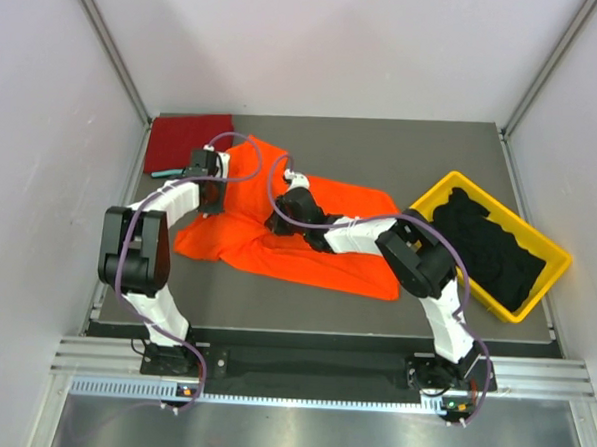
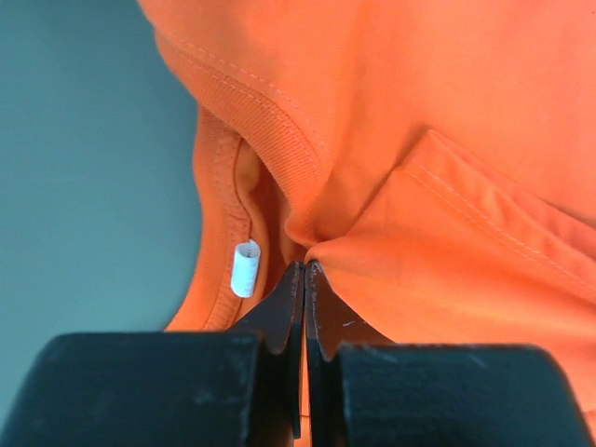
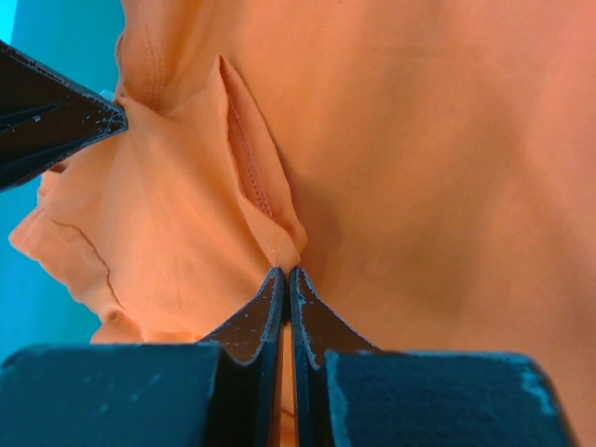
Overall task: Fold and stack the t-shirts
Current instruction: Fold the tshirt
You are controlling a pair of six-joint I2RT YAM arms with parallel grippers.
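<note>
Orange t-shirt (image 1: 267, 257) lies spread but rumpled, not yet folded, in the middle of the table (image 1: 432, 160), with both arms reaching onto it. Left gripper (image 2: 304, 265) is pinched tight on a ridge of its cloth just beside the collar (image 2: 265, 121). The right gripper (image 3: 285, 272) is likewise closed on a fold next to a stitched seam. Off to the right, black t-shirts (image 1: 492, 249) sit heaped in the yellow bin (image 1: 555, 259). At the far left corner a dark red t-shirt (image 1: 188, 143) lies folded flat. I judge one shirt done, one in hand and the black ones left. Only the wrist views show the two pinches, and the left one a white tag (image 2: 245, 268) inside the collar. Only the top view shows the bin and the folded shirt.
</note>
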